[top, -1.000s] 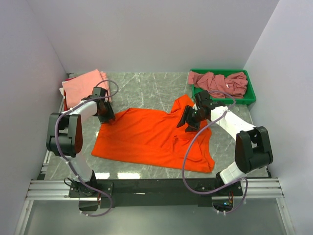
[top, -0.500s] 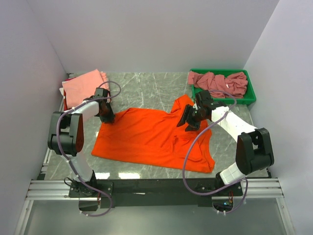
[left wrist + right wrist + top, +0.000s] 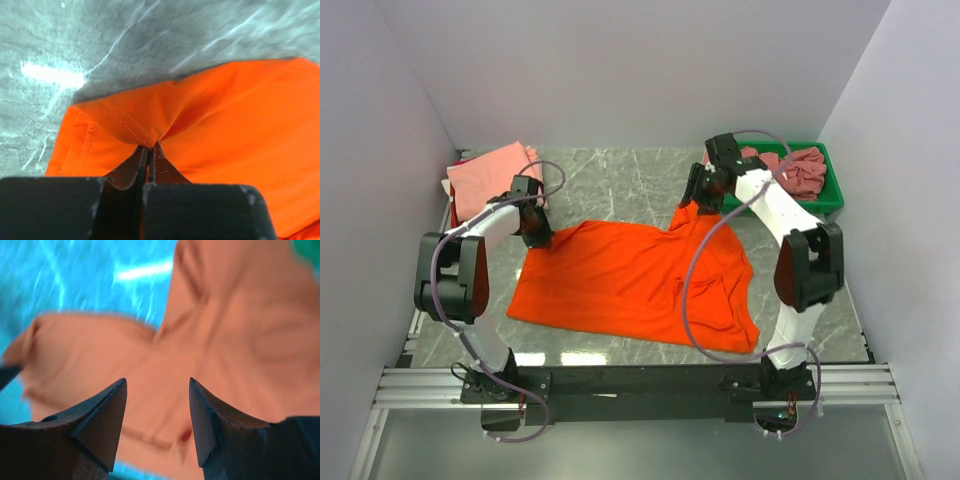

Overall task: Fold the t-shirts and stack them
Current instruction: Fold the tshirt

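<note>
The left gripper pinches a fold of the bright orange cloth t-shirt. The right gripper is partly open above it.

Soft, even overhead light fills the top view. Shadows are faint, and the grey-green marble table shows two white glare patches near its front edge. The left wrist view is sharp on the bright orange cloth t-shirt, with one blown-out glare spot on the marble. The right wrist view is motion-blurred and colour-shifted: the table looks cyan and the shirt pale salmon.
</note>
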`<state>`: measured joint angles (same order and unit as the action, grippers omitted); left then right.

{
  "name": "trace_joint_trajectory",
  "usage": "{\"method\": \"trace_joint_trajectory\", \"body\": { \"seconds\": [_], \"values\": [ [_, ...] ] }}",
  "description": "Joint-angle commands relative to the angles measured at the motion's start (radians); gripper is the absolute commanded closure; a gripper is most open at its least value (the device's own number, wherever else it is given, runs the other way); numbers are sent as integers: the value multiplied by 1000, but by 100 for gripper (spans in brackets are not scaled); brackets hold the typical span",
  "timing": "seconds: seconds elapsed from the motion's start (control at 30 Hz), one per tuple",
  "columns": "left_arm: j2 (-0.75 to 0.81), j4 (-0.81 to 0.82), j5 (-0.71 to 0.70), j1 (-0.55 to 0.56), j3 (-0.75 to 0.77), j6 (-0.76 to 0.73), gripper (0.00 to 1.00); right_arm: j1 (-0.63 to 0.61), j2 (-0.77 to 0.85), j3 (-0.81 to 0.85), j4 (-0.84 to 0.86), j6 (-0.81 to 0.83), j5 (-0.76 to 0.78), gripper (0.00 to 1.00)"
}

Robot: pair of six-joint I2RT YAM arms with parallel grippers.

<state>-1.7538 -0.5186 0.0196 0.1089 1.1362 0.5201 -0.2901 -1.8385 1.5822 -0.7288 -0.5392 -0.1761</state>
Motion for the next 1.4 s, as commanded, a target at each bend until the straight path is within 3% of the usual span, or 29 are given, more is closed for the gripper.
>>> {"method": "trace_joint_trajectory", "body": {
  "seconds": [0.0,0.27,0.67,1.37],
  "values": [
    [65,-17,19,-8,51,21,100,-1,-97,110,-34,42,174,41],
    [96,-9,62,-106,16,31,99,3,-324,358,-35,71,346,41],
    [102,-58,103,-193,46,-29,99,8,-561,608,-61,39,375,42],
    [105,-55,135,-207,33,-34,99,11,-650,625,-35,56,375,42]
  ]
}}
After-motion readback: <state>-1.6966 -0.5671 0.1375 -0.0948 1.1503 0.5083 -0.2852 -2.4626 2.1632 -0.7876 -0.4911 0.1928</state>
